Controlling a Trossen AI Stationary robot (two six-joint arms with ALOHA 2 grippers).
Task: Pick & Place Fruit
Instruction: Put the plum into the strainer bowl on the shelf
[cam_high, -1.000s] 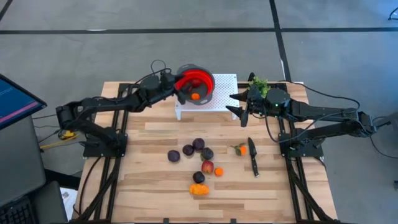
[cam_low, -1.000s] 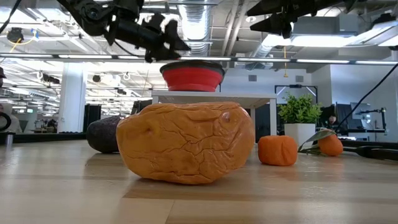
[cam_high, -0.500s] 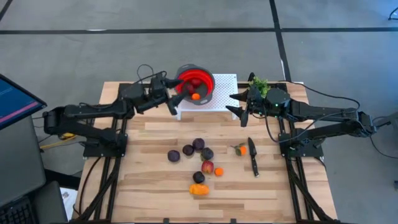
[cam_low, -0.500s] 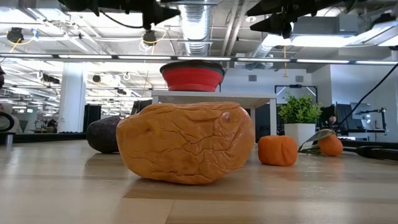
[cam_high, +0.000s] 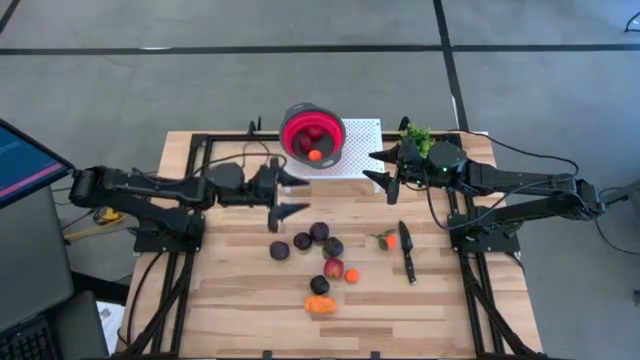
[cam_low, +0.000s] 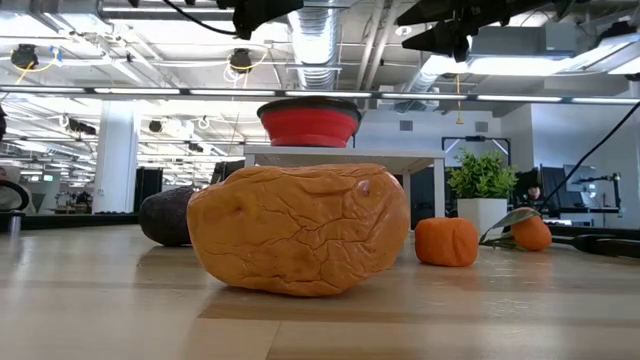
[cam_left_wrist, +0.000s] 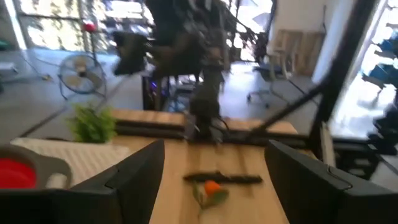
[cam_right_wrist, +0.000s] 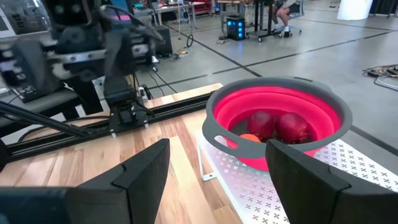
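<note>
Fruit on table: cluster of small round toy fruits (cam_high: 318, 252) on the pale wooden slatted table (cam_high: 230, 290), namely dark purple plums, a red-yellow ball, a small orange, plus a larger wrinkled orange piece (cam_high: 320, 304) at the near edge; one more small orange with a green leaf (cam_high: 386, 240) just beside the black-handled knife (cam_high: 407, 250).
Fruit already placed: two dark red balls and a small orange inside the red collapsible bowl with grey rim (cam_right_wrist: 278, 127), raised on a white perforated stand (cam_high: 362, 158).
Step in hand: between deliveries, judged from the empty claw away from the bowl (about a third of the fruit in, most yet to go).
Left gripper (cam_high: 288, 194): released, fingers spread, nothing between them; over the table between bowl and cluster, pointing toward the table's middle.
Fruit relative to left claw: nearest plums (cam_high: 319, 231) near, just ahead and to the table's front side; bowl slightly ahead and to its left, toward the far edge.
Next move: probably drop over one plum, straddle it, clench; round toys roll, so a centred approach needed.
Right gripper (cam_high: 384, 168): spread wide and empty, waiting beside the stand, next to the small green potted plant (cam_high: 416, 134); leafed orange near, on its front side.
</note>
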